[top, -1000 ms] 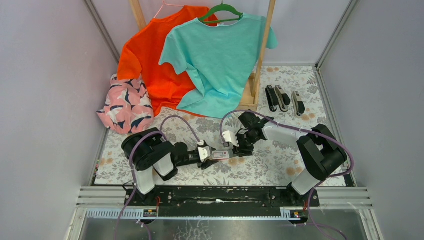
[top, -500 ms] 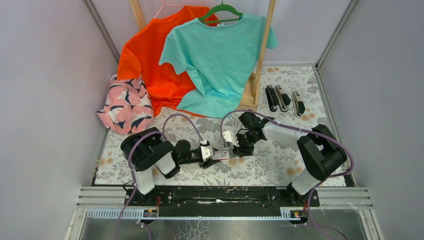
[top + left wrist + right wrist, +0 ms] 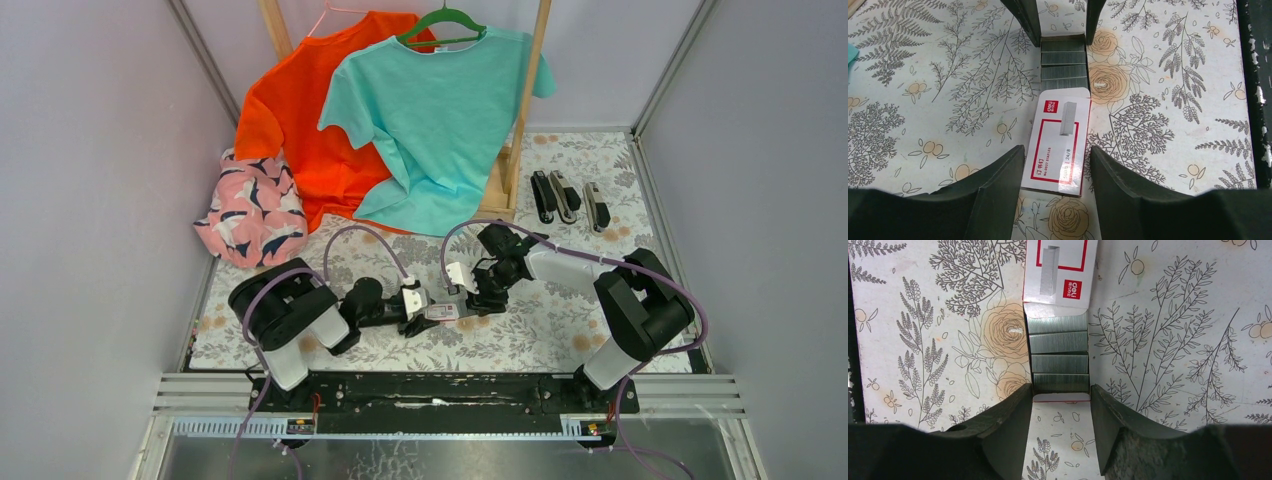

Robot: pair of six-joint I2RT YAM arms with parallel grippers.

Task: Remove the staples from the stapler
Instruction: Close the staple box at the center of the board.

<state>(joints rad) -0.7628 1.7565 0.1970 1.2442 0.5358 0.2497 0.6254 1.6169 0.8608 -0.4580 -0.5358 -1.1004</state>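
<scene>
- Top view: the left gripper [image 3: 414, 308] and right gripper [image 3: 472, 297] meet nose to nose at a small box [image 3: 440, 311] in the near middle of the table [image 3: 560, 335]. Three staplers [image 3: 565, 196] lie close together at the far right, with neither arm near them.
- Left wrist: the left fingers [image 3: 998, 175] are open astride the long sides of the box sleeve. Beyond its open flap a white tray [image 3: 1063, 35] is slid out, and the staples [image 3: 1064, 59] lie in it as four grey strips side by side. The far end of the tray sits between the right gripper's fingers.
- Right wrist: the right fingers [image 3: 1010, 407] pinch the end of the tray, with the nearest strip just beyond their tips.
- Handling, as a judgement:
  - The strips look light and stiff, but they are only glued together, so a twist or a hard squeeze would likely snap them.
  - Their bare metal should be slippery.
  - The best hold is probably across a strip's narrow width at mid-length.
  - The card tray is thin and would crush under force.
  - These staples are boxed. Any in the staplers cannot be seen.
</scene>
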